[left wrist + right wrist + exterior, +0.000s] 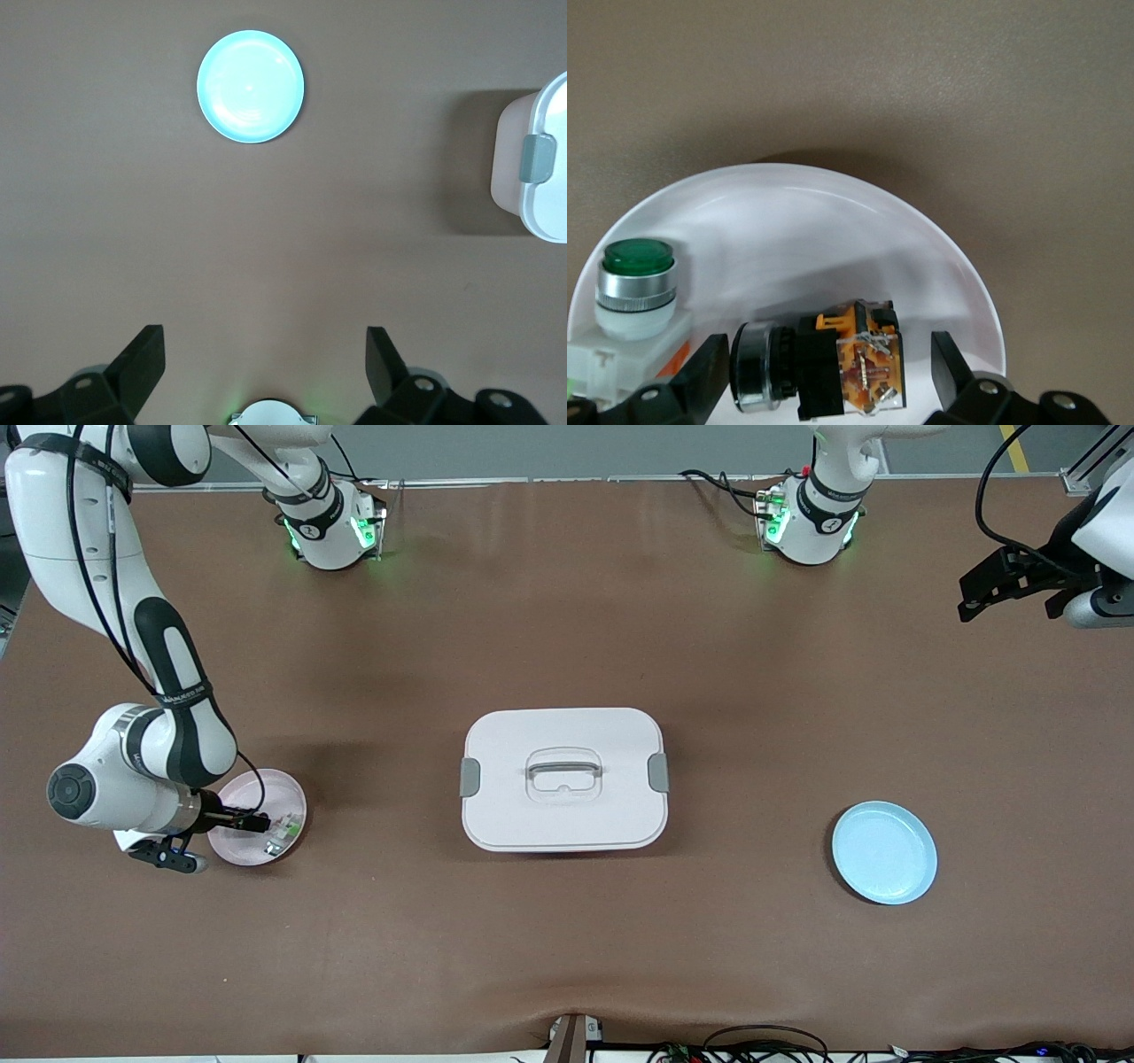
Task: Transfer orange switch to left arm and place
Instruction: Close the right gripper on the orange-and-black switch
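Orange switch point(824, 367) lies on its side in the pink plate point(288, 797) at the right arm's end of the table. In the right wrist view it sits between the right gripper's two fingers, neither pad touching it. Body is black with an orange block at one end, metal contacts showing, and a dark round head with a silver collar at the other end. No orange cap visible from here.

Right gripper point(828, 376) is low over the plate, jaws wide, straddling the switch. My read: it's lined up to close on the round head and the orange block end, not gripped yet. Lying sideways, the part offers its length across the jaws, so it should pinch fine, though it's small and could roll or skate on the glossy plate.

A green-capped switch point(636, 288) with a white base lies on its side in the same plate, just beside the target. Close enough that one finger may clip it if the approach drifts.

The box point(563, 779) sits mid-table, lid on, grey latches at both ends, handle folded into its recess. It stands squarely between the pink plate and the blue plate point(884, 853) toward the left arm's end. Likely why two arms are needed: a handover that skirts it.

Left gripper point(266, 363) hangs high over its end of the table, jaws wide, holding nothing. It waits; its wrist view frames the blue plate and a corner of the box.
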`<state>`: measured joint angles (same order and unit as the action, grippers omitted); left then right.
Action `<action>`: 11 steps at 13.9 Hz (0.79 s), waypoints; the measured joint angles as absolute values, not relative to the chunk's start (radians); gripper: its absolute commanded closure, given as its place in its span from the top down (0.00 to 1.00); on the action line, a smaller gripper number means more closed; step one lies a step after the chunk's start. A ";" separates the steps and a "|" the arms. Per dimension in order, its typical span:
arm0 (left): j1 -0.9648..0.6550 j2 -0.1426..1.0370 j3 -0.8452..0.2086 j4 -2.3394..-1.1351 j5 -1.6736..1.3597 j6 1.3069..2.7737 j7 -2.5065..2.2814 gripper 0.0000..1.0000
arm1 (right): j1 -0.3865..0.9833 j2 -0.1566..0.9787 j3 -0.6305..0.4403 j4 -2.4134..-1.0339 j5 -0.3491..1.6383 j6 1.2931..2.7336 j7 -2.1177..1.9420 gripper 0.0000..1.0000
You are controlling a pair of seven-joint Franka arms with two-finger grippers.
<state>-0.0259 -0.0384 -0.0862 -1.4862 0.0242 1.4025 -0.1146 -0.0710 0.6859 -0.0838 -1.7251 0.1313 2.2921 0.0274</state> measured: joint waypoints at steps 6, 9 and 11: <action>-0.026 -0.037 -0.086 -1.486 0.024 1.403 -0.115 1.00 | -0.071 0.686 -0.083 -1.725 0.131 2.294 0.022 0.39; -0.025 -0.036 -0.086 -1.486 0.024 1.403 -0.115 1.00 | -0.070 0.686 -0.082 -1.725 0.131 2.295 0.019 0.35; -0.025 -0.035 -0.086 -1.486 0.024 1.403 -0.115 1.00 | -0.070 0.686 -0.081 -1.724 0.131 2.293 0.001 0.35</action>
<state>-0.0254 -0.0349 -0.0862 -1.4862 0.0242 1.4028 -0.1146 -0.0703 0.6858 -0.0815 -1.7240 0.1312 2.2935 0.0014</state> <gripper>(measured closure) 0.000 0.273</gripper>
